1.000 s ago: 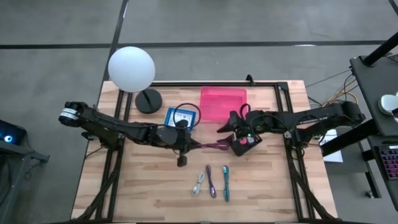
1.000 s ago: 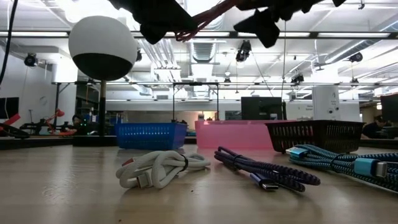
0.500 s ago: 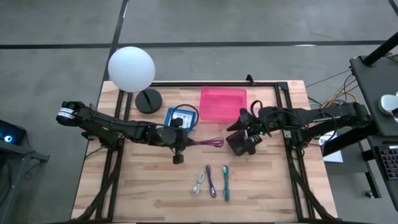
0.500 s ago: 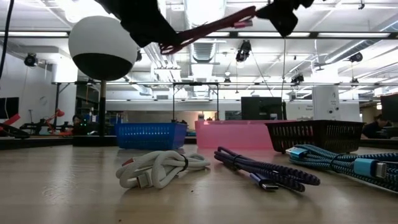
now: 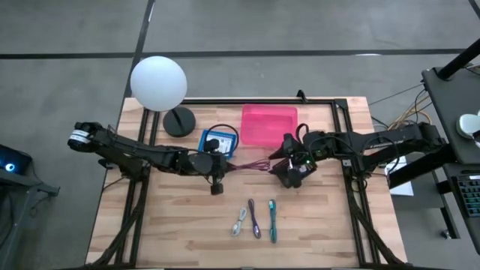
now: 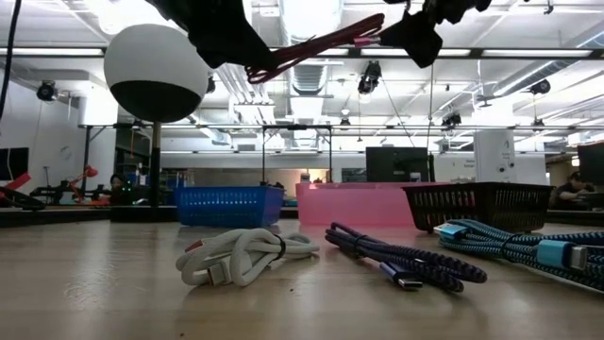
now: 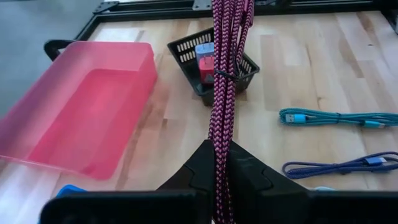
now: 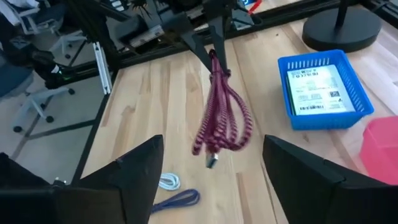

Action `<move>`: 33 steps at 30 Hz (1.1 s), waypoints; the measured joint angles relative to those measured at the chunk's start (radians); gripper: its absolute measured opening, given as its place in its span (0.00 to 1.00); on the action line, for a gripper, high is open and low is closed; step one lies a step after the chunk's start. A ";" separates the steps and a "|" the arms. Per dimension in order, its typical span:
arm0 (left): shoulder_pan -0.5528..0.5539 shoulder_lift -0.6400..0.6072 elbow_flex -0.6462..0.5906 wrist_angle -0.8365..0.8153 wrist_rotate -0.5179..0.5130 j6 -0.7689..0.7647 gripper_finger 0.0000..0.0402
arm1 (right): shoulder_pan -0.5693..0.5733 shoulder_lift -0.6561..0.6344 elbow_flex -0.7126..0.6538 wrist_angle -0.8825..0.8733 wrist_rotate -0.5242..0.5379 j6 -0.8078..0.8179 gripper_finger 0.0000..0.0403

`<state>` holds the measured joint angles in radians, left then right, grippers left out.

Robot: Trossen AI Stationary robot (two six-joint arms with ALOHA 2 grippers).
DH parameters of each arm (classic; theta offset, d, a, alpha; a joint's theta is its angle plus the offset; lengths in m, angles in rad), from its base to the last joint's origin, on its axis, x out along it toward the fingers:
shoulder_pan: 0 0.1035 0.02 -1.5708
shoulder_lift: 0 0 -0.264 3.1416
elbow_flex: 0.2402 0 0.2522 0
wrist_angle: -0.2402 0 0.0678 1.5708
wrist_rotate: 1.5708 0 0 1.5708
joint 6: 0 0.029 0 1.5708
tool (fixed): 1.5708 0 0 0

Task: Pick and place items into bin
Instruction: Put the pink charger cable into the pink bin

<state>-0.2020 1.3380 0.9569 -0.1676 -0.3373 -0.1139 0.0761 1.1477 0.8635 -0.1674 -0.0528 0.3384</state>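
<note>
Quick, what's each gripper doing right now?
Left gripper: shut on the maroon cable.
Right gripper: open, holding nothing.

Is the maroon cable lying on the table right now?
No, the left gripper holds the maroon cable in the air above the table.

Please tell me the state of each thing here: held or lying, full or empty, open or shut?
Maroon braided cable bundle: held in the air.
Left gripper: shut on the cable.
Right gripper: open, facing the cable.
Pink plastic bin: empty.
Blue mesh basket: holds a white labelled pack.
Black mesh basket: holds a red-and-blue item.
White cable, purple cable, teal cable: lying on the wooden table.
</note>
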 joint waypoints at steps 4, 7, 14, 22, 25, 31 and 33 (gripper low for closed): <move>0.000 0.000 0.000 0.001 -0.010 0.000 0.03 | 0.000 0.017 0.000 0.020 0.009 0.001 0.66; 0.000 0.000 0.000 0.001 -0.010 0.000 0.02 | 0.000 0.027 0.000 0.035 0.036 -0.001 0.66; 0.000 0.000 0.000 0.002 -0.010 0.000 0.02 | 0.000 0.048 0.000 0.054 0.106 -0.007 0.59; 0.000 0.000 0.000 0.001 -0.012 0.000 0.02 | 0.000 0.045 0.000 0.086 0.109 0.025 0.29; 0.000 0.000 0.000 0.001 -0.012 0.017 0.02 | 0.000 0.045 0.000 0.123 0.108 0.013 0.13; 0.000 0.000 0.004 0.000 -0.012 0.044 0.02 | 0.000 0.044 0.000 0.136 0.106 -0.012 0.04; 0.000 0.000 0.004 0.000 -0.012 0.046 0.02 | 0.000 0.044 0.000 0.128 0.105 -0.003 0.04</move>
<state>-0.2016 1.3380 0.9607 -0.1680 -0.3496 -0.0681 0.0757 1.1915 0.8639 -0.0391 0.0526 0.3349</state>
